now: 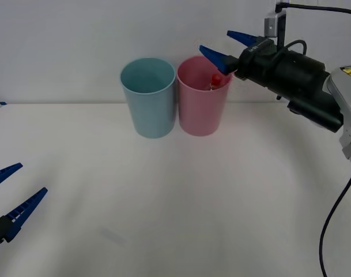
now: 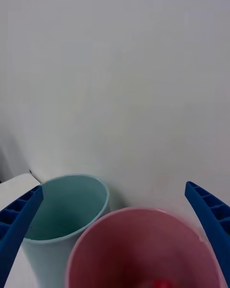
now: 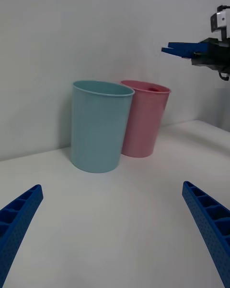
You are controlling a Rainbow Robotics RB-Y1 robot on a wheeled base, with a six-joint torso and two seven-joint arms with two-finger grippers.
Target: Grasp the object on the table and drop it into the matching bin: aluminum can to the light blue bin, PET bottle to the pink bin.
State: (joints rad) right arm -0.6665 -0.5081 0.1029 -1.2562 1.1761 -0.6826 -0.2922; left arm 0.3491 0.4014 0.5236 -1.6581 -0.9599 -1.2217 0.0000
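Inside pink bin (image 1: 203, 109), red-capped bottle (image 1: 216, 78), label seemingly unreadable, right pincer (image 1: 227, 47) spread above

You get bright, even light — soft shadows under the bins on the counter (image 1: 163, 231); nearest pink rim (image 2: 143, 212) blurs.

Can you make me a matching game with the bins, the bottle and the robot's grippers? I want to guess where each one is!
Things:
1. bottle
2. blue bin
3. right gripper
4. left gripper

Places:
A. well above the table's near left side, open
B. inside the pink bin, red cap showing
C. above the pink bin's rim, open
D. standing on the table, touching the pink bin's left side

Pairs: 1-B, 2-D, 3-C, 4-A
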